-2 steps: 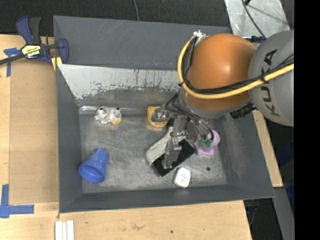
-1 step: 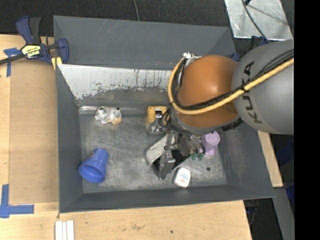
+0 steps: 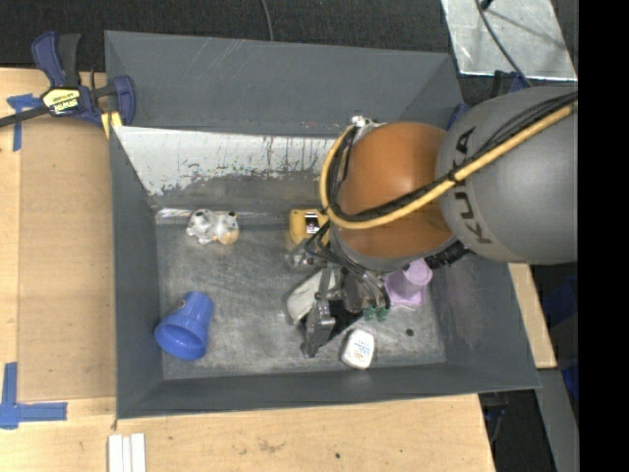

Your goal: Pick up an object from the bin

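black letters on the grey arm (image 3: 511, 180) read "kuka", and a yellow cable runs over its smooth orange cover (image 3: 388, 190). below the cover the dark fingers (image 3: 314, 334) reach down to the floor of the scuffed grey metal bin (image 3: 138, 293), near its front wall. whether they are apart or together cannot be told. just right of the fingers lies a small white bottle (image 3: 359, 349), its label too small to read. just left of them is a pale crumpled piece (image 3: 300, 303). right and behind sits a lilac plastic thing (image 3: 408, 285), and behind is a yellow block (image 3: 300, 226). well to the left lie a blue cone (image 3: 185, 327) and a white-and-tan figure (image 3: 213, 227), with bare floor between.
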{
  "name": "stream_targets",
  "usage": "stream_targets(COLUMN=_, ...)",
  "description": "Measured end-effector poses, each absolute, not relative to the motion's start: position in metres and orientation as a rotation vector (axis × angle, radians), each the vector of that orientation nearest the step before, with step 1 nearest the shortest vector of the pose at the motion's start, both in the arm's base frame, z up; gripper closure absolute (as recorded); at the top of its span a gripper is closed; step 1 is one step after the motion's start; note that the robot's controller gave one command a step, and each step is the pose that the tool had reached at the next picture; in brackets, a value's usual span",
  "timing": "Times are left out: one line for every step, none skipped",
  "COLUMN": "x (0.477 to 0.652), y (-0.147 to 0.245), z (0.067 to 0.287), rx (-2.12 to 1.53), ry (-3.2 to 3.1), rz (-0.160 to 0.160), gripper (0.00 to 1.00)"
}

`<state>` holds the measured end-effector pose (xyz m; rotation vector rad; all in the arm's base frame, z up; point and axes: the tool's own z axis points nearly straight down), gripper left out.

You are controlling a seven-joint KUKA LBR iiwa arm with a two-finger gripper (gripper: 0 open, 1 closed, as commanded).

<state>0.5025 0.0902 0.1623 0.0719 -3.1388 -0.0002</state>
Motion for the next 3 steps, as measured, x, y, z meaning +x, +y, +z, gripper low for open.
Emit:
stream_targets(x=0.519, y=0.08, z=0.114, rx=0.154, ry=-3.147, rz=-0.001, gripper=0.0)
stream_targets(x=0.501, y=0.053, z=0.081, rx=0.306, ry=-3.128, rz=0.0, gripper=0.0)
stream_targets(x=0.498, y=0.046, z=0.079, rx=0.316, ry=-3.127, rz=0.0, gripper=0.0)
